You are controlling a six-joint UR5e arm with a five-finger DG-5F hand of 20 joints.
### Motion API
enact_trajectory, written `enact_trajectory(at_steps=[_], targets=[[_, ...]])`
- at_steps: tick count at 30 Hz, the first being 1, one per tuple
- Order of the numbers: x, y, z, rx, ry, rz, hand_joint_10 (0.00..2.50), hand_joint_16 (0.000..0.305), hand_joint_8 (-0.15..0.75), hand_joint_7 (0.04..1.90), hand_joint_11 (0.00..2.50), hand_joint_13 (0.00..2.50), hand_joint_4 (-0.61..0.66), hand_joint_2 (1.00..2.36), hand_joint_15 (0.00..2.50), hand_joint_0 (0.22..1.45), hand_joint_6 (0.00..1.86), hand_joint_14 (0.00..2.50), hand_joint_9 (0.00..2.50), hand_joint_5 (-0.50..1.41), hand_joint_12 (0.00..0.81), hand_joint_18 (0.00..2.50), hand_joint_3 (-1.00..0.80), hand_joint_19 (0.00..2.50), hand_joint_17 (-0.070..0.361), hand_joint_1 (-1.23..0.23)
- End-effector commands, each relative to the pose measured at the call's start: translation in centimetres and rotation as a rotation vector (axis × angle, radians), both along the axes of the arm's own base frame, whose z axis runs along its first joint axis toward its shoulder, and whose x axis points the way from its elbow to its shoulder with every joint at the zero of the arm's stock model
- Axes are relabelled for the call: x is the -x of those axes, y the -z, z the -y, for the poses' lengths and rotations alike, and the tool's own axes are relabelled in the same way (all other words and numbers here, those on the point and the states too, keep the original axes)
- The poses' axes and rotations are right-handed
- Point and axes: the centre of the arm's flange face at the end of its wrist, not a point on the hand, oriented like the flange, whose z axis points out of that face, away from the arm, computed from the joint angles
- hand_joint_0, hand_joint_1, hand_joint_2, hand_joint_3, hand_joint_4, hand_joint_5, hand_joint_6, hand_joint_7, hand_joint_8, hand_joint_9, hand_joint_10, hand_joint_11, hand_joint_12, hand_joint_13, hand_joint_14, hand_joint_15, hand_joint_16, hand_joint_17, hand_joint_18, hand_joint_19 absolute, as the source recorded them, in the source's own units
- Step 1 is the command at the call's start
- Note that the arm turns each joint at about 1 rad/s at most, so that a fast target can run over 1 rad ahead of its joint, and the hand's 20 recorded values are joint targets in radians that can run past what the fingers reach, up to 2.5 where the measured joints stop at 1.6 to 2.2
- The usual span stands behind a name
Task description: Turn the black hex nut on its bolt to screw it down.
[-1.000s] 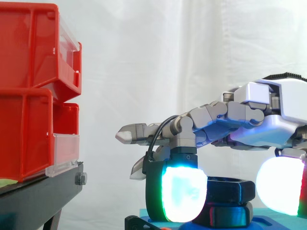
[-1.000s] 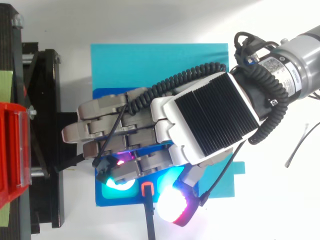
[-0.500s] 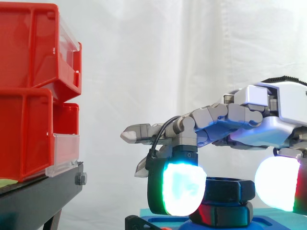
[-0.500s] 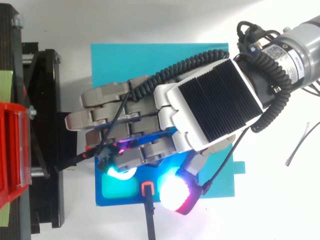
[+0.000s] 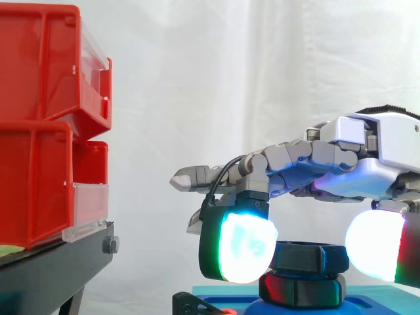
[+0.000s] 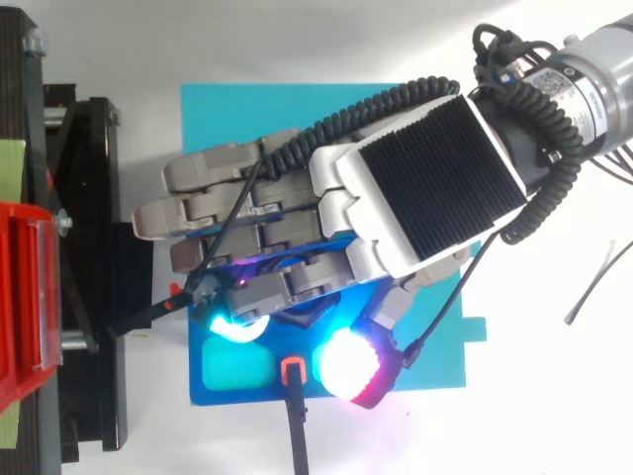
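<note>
The grey robot hand (image 6: 415, 188) is pinching the black hex nut (image 5: 308, 257) between a downturned glowing fingertip (image 5: 239, 246) and the glowing thumb pad (image 5: 374, 246), its other fingers (image 6: 198, 203) lying straight, while the nut is sitting raised over the blue plastic base plate (image 6: 247, 398), well apart from the stacked red plastic bins (image 5: 39, 131)

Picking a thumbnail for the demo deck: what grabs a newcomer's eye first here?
The hand reaching in from the right of the side view, its glowing pads pinching the black nut low in the picture. Next, the stacked red bins at the left edge.
</note>
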Motion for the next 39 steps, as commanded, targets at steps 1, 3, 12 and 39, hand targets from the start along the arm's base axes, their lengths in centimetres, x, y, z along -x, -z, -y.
enact_trajectory(at_steps=[1,3,12,39], targets=[[0.1,0.1,0.4,0.001,0.0,-0.001,0.0,0.051,0.313,1.15,0.21,0.17,0.27,1.0,0.0,0.5,0.5,0.0,0.49,-0.11,0.37,0.05,-0.5,0.11,0.114,-0.44],[0.1,0.0,0.5,0.002,-0.002,0.001,0.01,0.051,0.313,1.15,0.21,0.17,0.26,1.0,0.0,0.5,0.5,0.0,0.49,-0.11,0.37,0.05,-0.5,0.11,0.114,-0.44],[0.3,0.0,1.4,0.007,-0.009,0.011,0.01,0.051,0.315,1.15,0.21,0.17,0.28,1.0,0.0,0.5,0.5,0.0,0.49,-0.11,0.372,0.05,-0.5,0.11,0.115,-0.44],[1.1,-0.1,4.4,0.022,-0.022,0.034,0.01,0.051,0.316,1.15,0.21,0.17,0.27,1.0,0.0,0.5,0.5,0.0,0.49,-0.11,0.372,0.05,-0.5,0.1,0.114,-0.44]])
